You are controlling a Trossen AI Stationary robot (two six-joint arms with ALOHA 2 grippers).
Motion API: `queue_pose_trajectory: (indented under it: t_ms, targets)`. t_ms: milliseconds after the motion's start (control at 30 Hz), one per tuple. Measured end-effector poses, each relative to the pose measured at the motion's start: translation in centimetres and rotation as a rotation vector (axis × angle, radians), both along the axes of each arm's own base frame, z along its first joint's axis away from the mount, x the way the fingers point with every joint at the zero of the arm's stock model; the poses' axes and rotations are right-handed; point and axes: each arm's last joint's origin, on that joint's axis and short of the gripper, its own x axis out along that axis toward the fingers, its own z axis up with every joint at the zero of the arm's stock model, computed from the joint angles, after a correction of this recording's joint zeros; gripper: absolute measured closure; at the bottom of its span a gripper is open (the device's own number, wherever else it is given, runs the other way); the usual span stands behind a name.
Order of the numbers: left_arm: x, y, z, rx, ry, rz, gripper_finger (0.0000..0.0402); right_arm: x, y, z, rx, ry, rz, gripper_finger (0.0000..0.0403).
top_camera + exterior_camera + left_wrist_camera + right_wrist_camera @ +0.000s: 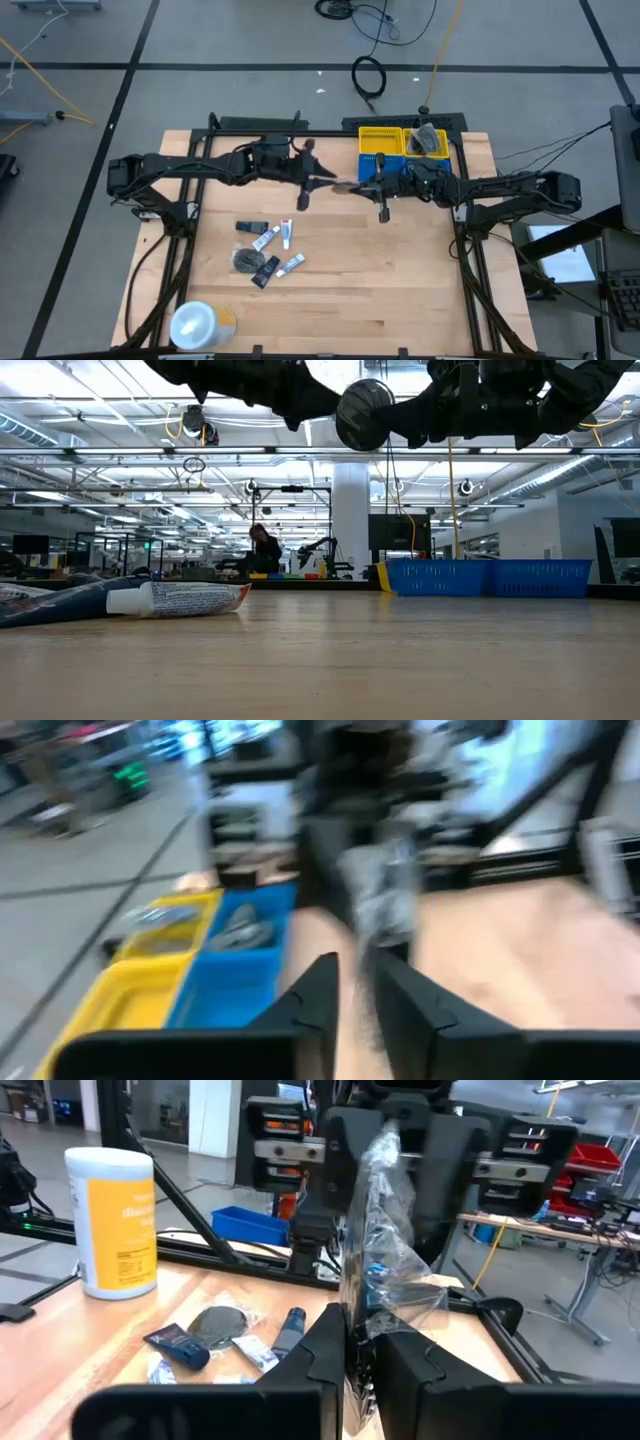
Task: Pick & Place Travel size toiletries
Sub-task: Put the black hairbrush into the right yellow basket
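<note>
My right claw (pixel 345 1345) is pinched together on a clear packet (pixel 385 1270) with a round dark pad inside, one of the toiletries. I hold it by its lower edge, so the crinkled film stands up in front of my wrist camera. From above, this claw (pixel 383 213) hangs over the table's (pixel 400 300) back part, just in front of the blue bin (pixel 392 168). I judge that I am carrying the packet there, since the yellow bin (pixel 381 138) and blue bin sit side by side at the back edge and already hold a few wrapped things.

My left claw (pixel 304 200) is raised too, close to the right one near the middle of the table. Its fingers (pixel 315 995) stand a narrow gap apart with a blurred clear packet (pixel 385 900) just ahead of them; I cannot tell whether they grip it or merely face it.

The other toiletries lie in a loose cluster toward the front left: a round dark pad (pixel 246 259), white tubes (pixel 284 235), a navy tube (pixel 265 271). The big tub of wipes stands at the front corner, well apart, and is none of my business.
</note>
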Motion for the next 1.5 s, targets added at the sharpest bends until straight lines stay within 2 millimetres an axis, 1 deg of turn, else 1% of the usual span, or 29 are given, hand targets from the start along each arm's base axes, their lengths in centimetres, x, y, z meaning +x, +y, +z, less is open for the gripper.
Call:
queue_pose_trajectory:
  t_ms: [100, 167, 267, 400, 633, 800, 967, 1167, 1500]
  targets:
    - [-0.4, 0.7, 0.2, 0.036, 0.014, 0.146, 0.03, -0.1, -0.2, 0.1, 0.001, 0.0, -0.007, 0.0384]
    - [-1.1, 1.2, 0.4, 0.053, 0.051, 0.227, 0.0283, -0.4, -0.5, 0.2, 0.008, 0.012, -0.034, 0.0384]
    - [-1.7, 1.6, 0.6, 0.064, 0.075, 0.311, 0.0265, -0.9, -1.1, 0.0, 0.02, 0.071, -0.153, 0.0384]
    - [-2.1, 1.9, 0.4, 0.061, 0.122, 0.345, 0.025, -2.0, -1.9, 0.2, 0.022, 0.13, -0.335, 0.0384]
    - [-2.6, 1.7, 0.6, 0.037, 0.144, 0.355, 0.0245, -4.3, -3.3, -0.4, -0.006, 0.306, -0.779, 0.0384]
    - [-2.6, 1.7, 0.7, 0.039, 0.138, 0.354, 0.0245, -5.7, -4.1, -1.1, -0.058, 0.429, -1.004, 0.0384]
    - [-2.6, 1.7, 0.6, 0.039, 0.139, 0.354, 0.0245, -6.7, -5.0, -1.8, -0.057, 0.514, -1.16, 0.0384]
    - [-2.6, 1.7, 0.6, 0.039, 0.14, 0.353, 0.0245, -7.9, -6.1, -2.4, -0.07, 0.606, -1.294, 0.0384]
    - [-2.6, 1.7, 0.6, 0.038, 0.14, 0.352, 0.0245, -10.1, -7.7, -3.4, -0.005, 0.739, -1.408, 0.0384]
